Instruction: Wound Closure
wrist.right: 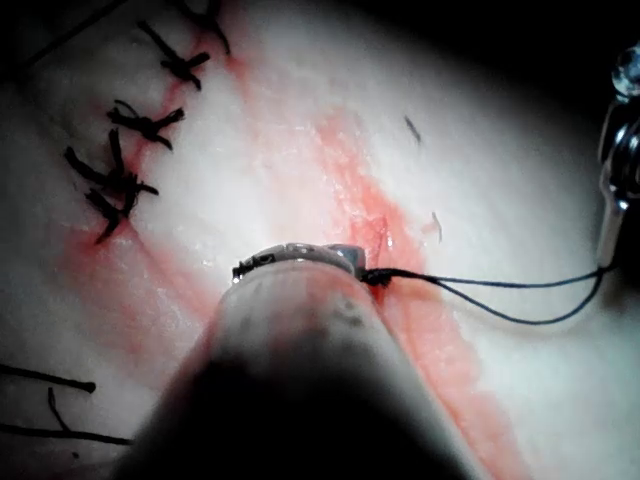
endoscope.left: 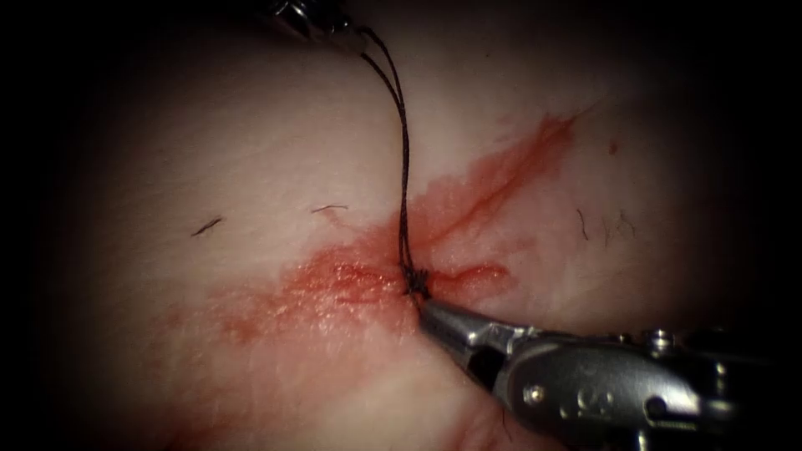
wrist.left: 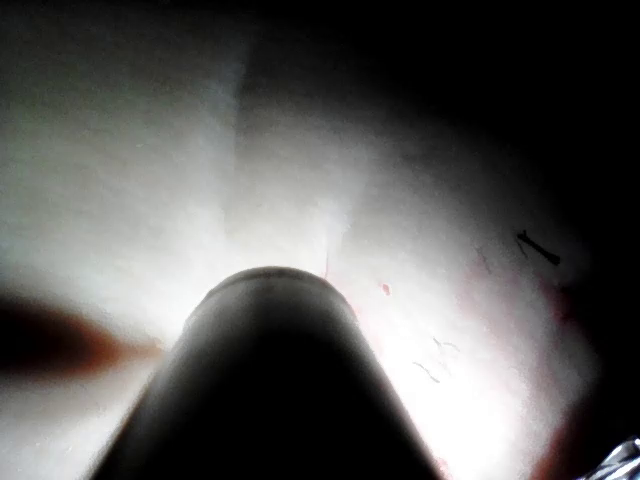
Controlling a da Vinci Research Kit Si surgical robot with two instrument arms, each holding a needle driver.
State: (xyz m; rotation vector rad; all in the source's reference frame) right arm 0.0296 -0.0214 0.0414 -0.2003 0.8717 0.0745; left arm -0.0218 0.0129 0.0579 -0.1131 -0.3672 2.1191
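Your right arm's steel needle driver [endoscope.left: 424,307] comes in from the right and rests its tip right at the knot [endoscope.left: 415,280] of dark braided thread [endoscope.left: 405,159]. Its jaws look pressed together, and the right wrist view shows the thread leaving the tip, so I judge them clamped on the thread at the knot.

From that tip two strands run away together to your left arm's tool [endoscope.left: 313,17], far across the pale pork tissue [endoscope.left: 251,167]. Both strands end at its jaws, so it appears to hold them, though whether those jaws are closed cannot be told. Held from both ends like this, the strands bow slackly and the knot sits down on the cut [endoscope.left: 468,274].

The cut lies just beyond your right tip, ringed by red fluid [endoscope.left: 334,288] that spreads to the left and streaks to the upper right. The curved needle is nowhere to be made out. Finished black stitches [wrist.right: 135,160] sit well off to the side of your right tool.
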